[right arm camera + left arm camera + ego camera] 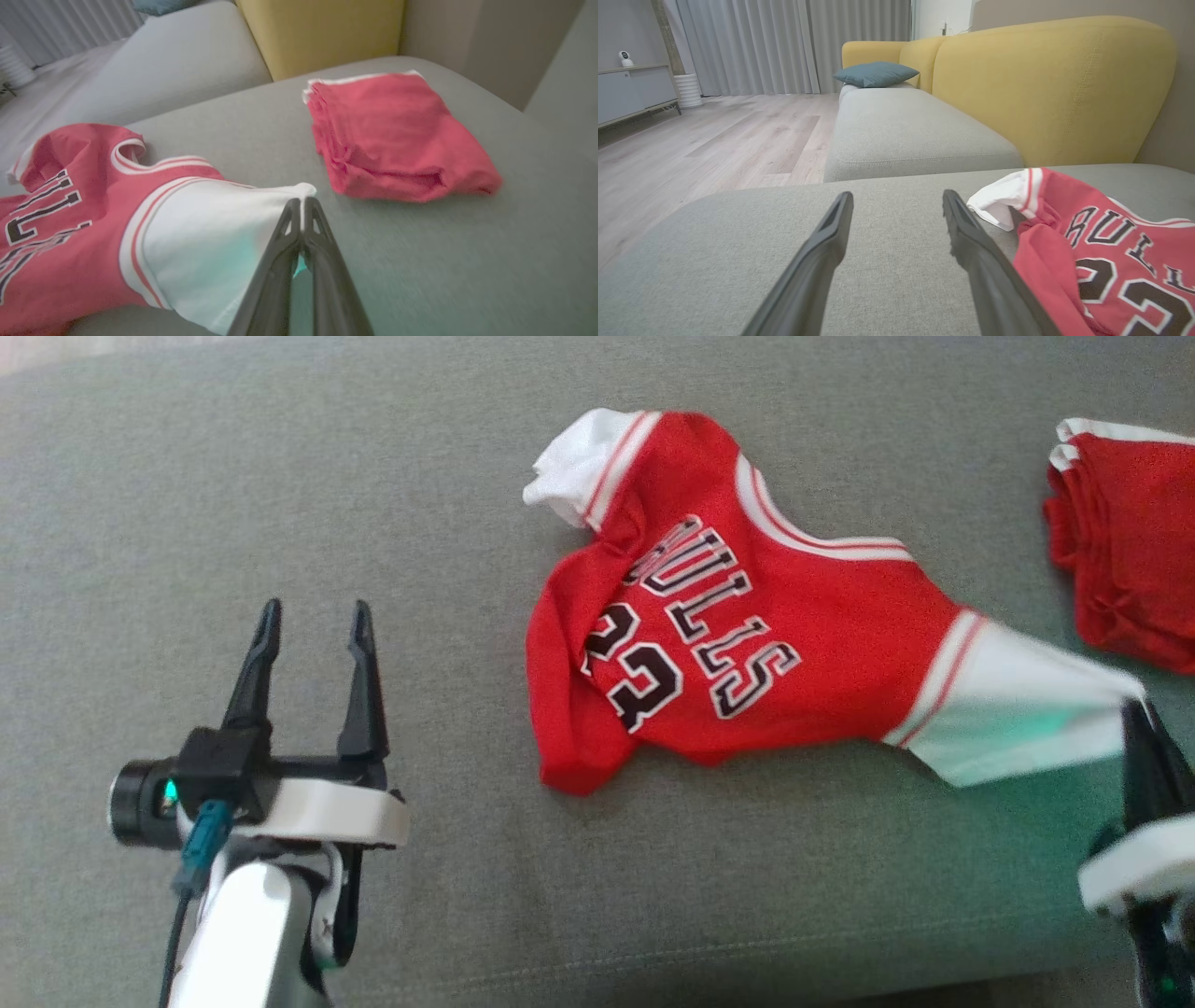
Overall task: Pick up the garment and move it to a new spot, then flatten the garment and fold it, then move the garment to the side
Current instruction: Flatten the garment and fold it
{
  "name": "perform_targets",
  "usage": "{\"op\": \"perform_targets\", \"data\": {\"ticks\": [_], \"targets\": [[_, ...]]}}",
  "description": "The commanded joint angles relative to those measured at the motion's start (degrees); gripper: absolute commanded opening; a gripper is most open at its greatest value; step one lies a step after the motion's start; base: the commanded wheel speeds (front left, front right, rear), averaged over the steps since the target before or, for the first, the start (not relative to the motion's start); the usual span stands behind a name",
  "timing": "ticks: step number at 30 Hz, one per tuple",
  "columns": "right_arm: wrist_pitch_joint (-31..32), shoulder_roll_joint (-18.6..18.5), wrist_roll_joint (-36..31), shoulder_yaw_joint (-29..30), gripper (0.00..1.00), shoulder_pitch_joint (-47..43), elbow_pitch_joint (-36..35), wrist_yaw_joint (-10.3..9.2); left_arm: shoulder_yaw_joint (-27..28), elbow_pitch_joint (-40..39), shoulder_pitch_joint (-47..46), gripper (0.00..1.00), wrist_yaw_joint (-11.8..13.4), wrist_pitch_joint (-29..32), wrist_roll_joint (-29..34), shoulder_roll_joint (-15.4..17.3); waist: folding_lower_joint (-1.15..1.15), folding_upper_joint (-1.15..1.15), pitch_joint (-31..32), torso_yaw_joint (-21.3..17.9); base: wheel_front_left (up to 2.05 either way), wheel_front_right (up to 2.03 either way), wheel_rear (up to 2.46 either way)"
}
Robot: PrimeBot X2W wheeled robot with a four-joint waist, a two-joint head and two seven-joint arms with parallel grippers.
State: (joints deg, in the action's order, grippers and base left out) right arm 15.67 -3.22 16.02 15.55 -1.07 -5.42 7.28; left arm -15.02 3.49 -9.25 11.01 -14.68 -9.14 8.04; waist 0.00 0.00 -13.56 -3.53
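Head camera looks steeply down on the grey cushion [187, 476]; left wrist camera skims low toward the yellow backrest [1050, 88]; right wrist camera sits close. All share the red jersey [747, 644].

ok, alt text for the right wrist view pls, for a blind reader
The right gripper is shut on the white sleeve of a red Bulls jersey lying rumpled on a grey sofa cushion. A folded red garment lies apart from it, farther along the cushion, with a yellow backrest behind.
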Motion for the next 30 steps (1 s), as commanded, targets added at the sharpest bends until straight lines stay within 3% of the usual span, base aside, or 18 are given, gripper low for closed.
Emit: {"op": "perform_targets", "data": {"ticks": [1,6,7,8,15,20,30], "targets": [[0.1,-0.4,-0.3,-0.1,0.0,0.1,-3.0,0.21,2.7,-2.1,-0.2,1.0,0.0,-0.3,0.7,0.6,0.0,0.0,-0.2,-0.3,0.0,0.0,0.0],[-0.7,0.2,0.2,0.6,0.0,-2.7,-2.5,0.21,3.5,-2.3,0.2,1.0,0.1,-0.3,0.8,1.0,0.0,0.0,-0.6,-1.3,0.0,0.0,0.0],[-1.3,0.3,0.4,0.0,0.55,-2.4,-2.3,0.21,3.6,-2.2,0.2,1.0,0.1,-0.3,0.8,1.1,0.0,0.0,-0.6,-1.5,0.0,0.0,0.0],[-2.0,0.3,0.0,-0.6,1.0,-2.0,-2.1,0.21,3.6,-2.2,0.3,1.0,0.1,-0.3,0.8,1.2,0.0,0.0,-0.5,-1.6,0.0,0.0,0.0],[-11.2,-1.2,-4.5,-10.1,1.0,1.8,-5.9,0.21,3.2,-1.5,1.1,1.0,-0.1,-0.3,0.9,1.1,0.0,0.0,1.4,-1.5,0.0,0.0,0.0],[-12.6,-2.5,-5.3,-16.5,1.0,2.1,-6.5,0.21,2.2,-1.3,2.6,1.0,-0.1,-0.3,1.2,1.1,0.0,0.0,3.2,-0.6,0.0,0.0,0.0],[-13.0,-1.8,-4.8,-18.5,1.0,0.3,-5.9,0.21,0.5,-2.0,5.5,1.0,0.4,0.7,1.3,1.0,0.0,0.0,4.8,0.9,0.0,0.0,0.0]]}}
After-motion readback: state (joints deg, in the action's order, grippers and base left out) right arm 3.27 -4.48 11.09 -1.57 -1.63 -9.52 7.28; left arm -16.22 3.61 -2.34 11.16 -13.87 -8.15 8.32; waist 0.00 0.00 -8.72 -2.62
